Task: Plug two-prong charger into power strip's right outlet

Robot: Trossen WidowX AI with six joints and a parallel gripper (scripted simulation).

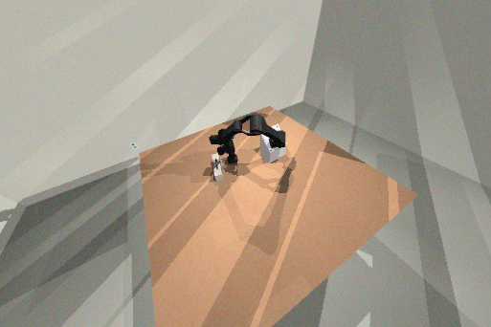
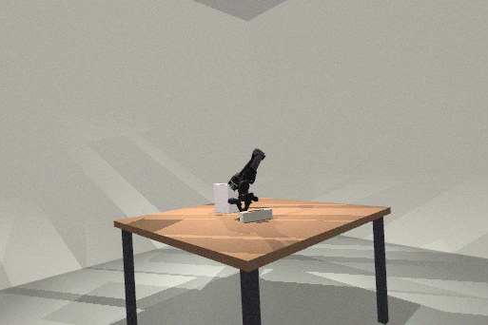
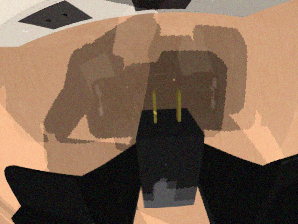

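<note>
The black two-prong charger (image 3: 170, 160) is held between the fingers of my gripper (image 1: 232, 159) (image 2: 244, 208), which is shut on it. Its two brass prongs (image 3: 155, 107) point away from the gripper toward the top of the wrist view and are outside any outlet. The white power strip (image 1: 218, 176) (image 2: 256, 216) lies on the table close beside the gripper. In the wrist view its edge (image 3: 107, 11) crosses the top, with one dark outlet (image 3: 56, 15) at the upper left and part of another (image 3: 161, 4) at the top middle. The charger is too small to make out in the top and exterior views.
A white box (image 1: 271, 153) (image 2: 223, 199) stands on the wooden table (image 1: 319, 201) (image 2: 184, 233) near the arm's base. The arm arches from the box's side toward the strip. Shadows and light bands cross the tabletop.
</note>
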